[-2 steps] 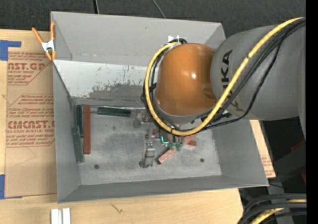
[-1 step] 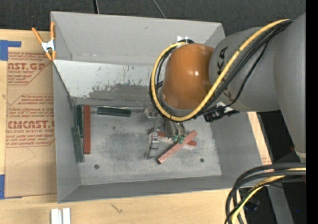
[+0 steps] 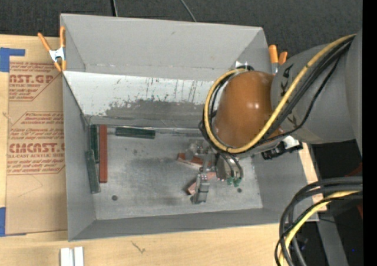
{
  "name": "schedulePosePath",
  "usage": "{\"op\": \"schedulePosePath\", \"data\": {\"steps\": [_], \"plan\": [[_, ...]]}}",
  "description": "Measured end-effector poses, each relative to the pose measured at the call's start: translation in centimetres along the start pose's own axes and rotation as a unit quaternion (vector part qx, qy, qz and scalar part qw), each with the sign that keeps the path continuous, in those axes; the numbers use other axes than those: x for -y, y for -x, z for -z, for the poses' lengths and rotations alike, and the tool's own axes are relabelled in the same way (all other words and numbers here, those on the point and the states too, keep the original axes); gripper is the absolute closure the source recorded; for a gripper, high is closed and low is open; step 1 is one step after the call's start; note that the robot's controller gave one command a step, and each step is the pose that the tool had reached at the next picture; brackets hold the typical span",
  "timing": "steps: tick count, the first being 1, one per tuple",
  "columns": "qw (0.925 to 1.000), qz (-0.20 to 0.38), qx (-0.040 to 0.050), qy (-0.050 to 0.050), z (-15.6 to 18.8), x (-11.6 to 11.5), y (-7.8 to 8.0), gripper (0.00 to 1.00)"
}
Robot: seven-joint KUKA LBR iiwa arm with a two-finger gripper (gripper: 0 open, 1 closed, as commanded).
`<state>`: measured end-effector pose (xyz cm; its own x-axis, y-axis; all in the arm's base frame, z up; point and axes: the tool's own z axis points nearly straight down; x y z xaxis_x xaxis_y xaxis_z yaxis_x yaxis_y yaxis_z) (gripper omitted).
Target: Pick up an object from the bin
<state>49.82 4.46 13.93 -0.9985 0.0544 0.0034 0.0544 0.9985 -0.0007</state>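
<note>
Where gripper (image 3: 202,191) hangs, reddish scraps (image 3: 189,157) lie near.

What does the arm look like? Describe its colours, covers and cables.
The arm is thick and grey, with dark lettering near its wrist. A glossy orange-brown dome cover caps the wrist, ringed by yellow and black cables. The gripper is small, grey metal.
</note>
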Motion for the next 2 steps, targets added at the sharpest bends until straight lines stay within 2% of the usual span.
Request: {"op": "schedulePosePath", "data": {"steps": [1, 2], "plan": [[0.9995, -0.032, 0.0014, 0.001, -6.50, 1.57, 1.65, 1.00], [0.9995, -0.032, 0.0014, 0.001, -6.50, 1.57, 1.65, 1.00]]}}
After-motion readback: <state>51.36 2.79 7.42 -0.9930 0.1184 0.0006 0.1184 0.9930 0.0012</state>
